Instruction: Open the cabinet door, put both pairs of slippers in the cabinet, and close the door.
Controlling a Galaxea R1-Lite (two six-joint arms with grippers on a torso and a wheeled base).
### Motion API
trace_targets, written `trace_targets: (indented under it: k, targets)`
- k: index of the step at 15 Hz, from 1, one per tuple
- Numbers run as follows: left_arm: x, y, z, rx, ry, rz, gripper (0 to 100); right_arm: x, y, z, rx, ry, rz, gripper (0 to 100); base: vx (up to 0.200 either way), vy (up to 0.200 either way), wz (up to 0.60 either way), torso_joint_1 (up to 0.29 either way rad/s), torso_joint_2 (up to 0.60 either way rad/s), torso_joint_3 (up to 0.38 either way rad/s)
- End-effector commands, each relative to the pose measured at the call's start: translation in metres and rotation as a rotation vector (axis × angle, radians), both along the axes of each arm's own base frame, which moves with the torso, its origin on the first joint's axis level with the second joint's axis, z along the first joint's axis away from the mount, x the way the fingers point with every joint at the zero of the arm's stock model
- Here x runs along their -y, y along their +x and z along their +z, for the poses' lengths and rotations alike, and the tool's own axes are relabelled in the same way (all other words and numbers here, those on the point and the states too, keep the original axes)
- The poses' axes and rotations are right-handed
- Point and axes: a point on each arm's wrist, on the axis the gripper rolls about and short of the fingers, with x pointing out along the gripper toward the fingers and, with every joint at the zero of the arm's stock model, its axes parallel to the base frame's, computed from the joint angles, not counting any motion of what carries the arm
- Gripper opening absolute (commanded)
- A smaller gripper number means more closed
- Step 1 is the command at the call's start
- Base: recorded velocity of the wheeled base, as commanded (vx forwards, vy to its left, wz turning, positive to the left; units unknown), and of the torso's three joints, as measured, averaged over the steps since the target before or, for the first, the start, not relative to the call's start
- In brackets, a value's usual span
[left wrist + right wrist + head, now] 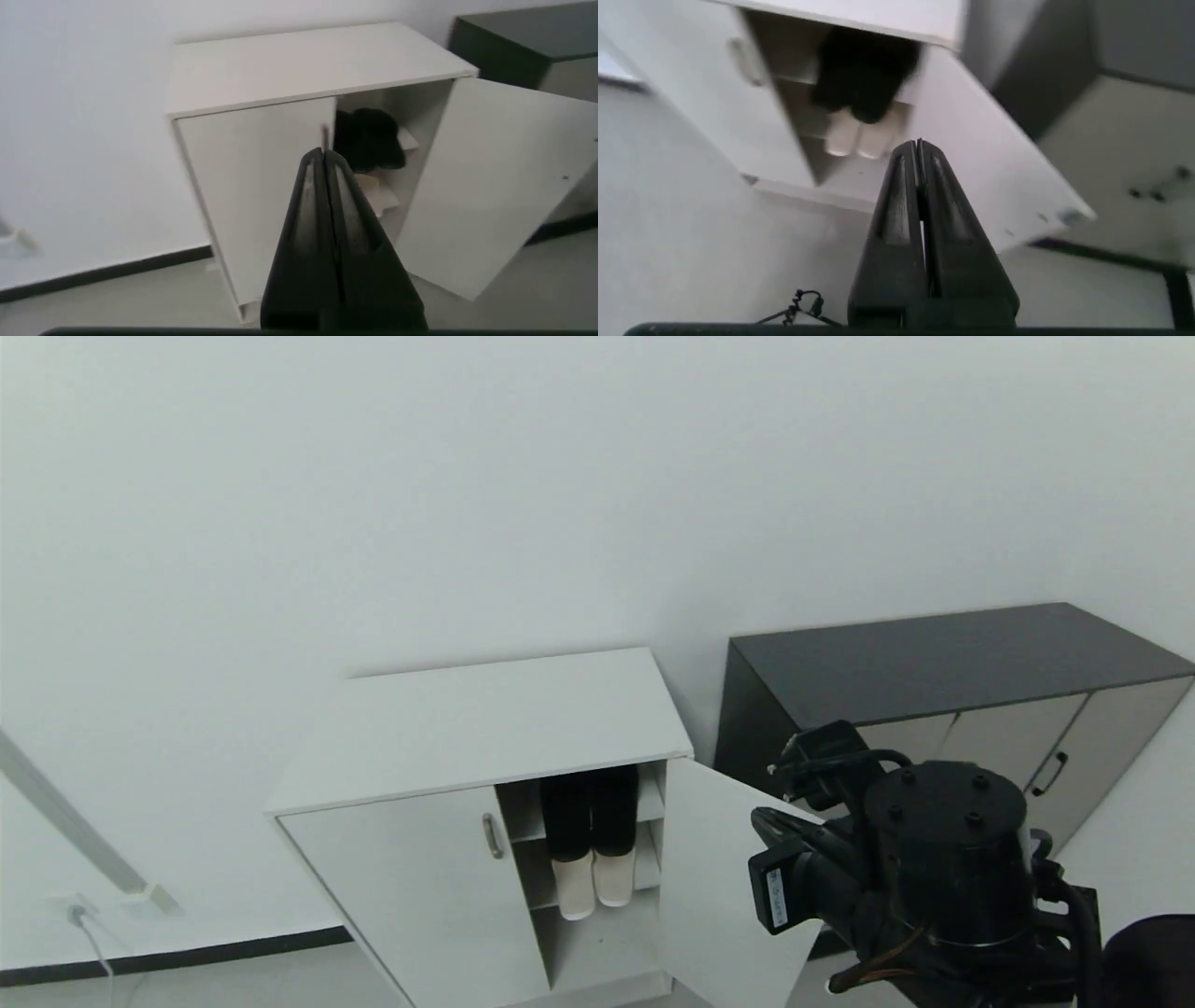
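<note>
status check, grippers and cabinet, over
Left gripper shut, empty; right gripper shut, empty. Slippers on shelf inside white cabinet; right door open, not yet closed. No obstacle seen in its swing.

Two cabinets: one white cabinet (485,728) and one dark cabinet (934,658). The white one has two doors, one closed door (420,896) and one open door (719,896). Inside are four slippers (592,831) and two shelves (527,829). There are two handles, a white-door handle (492,835) and a dark-door handle (1050,773). One wall socket (79,907). Two grippers: left gripper (323,157), right gripper (918,147).
</note>
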Motion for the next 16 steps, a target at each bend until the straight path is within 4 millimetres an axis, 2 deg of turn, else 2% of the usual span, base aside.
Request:
trace_targets:
  k: [1,5,11,12,16]
  targets:
    - [0.000,0.000,0.000,-0.001,0.000,0.000,0,0.003,0.010,-0.005,-0.004,-0.009,-0.034,0,0.000,0.000,0.00,0.000,0.00,0.000]
    - [0.000,0.000,0.000,0.000,0.000,0.000,0,0.010,0.029,-0.012,0.015,-0.024,-0.090,0,0.000,0.000,0.00,0.000,0.00,0.000]
    - [0.000,0.000,0.000,-0.001,0.001,0.000,0,0.014,0.050,-0.019,0.002,-0.031,-0.140,0,-0.200,0.000,0.00,0.006,0.00,-0.001]
    - [0.000,0.000,0.000,0.000,0.001,0.000,0,0.015,0.057,-0.022,-0.002,-0.033,-0.159,0,-0.200,0.000,0.00,-0.007,0.01,0.007]
    - [0.000,0.000,0.000,-0.001,0.001,0.000,0,0.029,0.097,-0.035,-0.033,-0.029,-0.234,0,0.000,0.000,0.00,0.000,0.00,0.000]
